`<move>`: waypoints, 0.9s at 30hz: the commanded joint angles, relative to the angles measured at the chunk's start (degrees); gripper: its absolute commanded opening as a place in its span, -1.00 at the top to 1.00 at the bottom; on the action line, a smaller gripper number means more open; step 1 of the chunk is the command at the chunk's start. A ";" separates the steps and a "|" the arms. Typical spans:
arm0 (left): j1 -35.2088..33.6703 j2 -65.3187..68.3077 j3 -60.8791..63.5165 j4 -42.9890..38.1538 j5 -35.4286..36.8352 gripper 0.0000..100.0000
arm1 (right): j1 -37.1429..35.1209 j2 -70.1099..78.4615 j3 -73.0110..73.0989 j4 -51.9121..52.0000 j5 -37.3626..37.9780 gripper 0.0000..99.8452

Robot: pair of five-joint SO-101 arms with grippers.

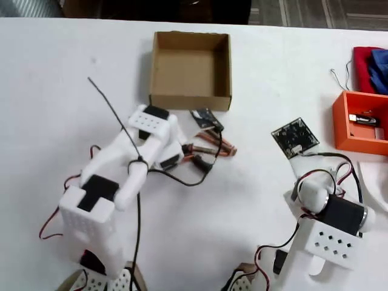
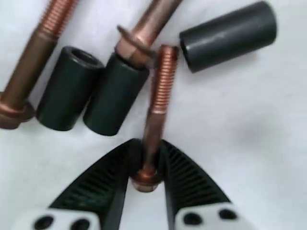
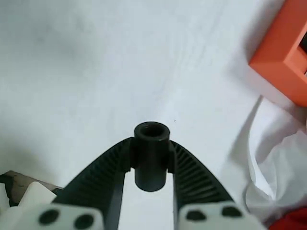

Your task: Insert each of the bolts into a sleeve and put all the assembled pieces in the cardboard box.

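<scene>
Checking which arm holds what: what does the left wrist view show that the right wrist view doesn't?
Left wrist only: the left gripper shut on a copper bolt, with two other bolts and three black sleeves beyond it. Right wrist only: the right gripper shut on a black sleeve, plus an orange box. Both: the white table.

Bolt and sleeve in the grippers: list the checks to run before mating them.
1. Bolt clamped in left gripper: ok, gripped near its head.
2. Sleeve clamped in right gripper: ok, open bore showing.
3. Threaded tip clear of other parts: not ok, it sits right by a loose bolt.
4. Bolt lined up with sleeve: not ok, the sleeve is alone over the table.
5. Cardboard box open and empty: ok.
</scene>
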 commanded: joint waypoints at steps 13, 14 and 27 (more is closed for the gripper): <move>7.21 -17.32 -1.36 19.16 -3.52 0.95 | 0.40 -1.36 -0.53 -0.22 -0.09 0.95; 7.47 -20.04 -1.36 21.63 -5.98 0.95 | 0.40 -1.36 -0.53 -0.22 -0.09 0.95; -19.60 -19.25 -1.27 18.02 -54.24 0.95 | 0.31 -1.36 -0.53 -0.22 -0.09 0.95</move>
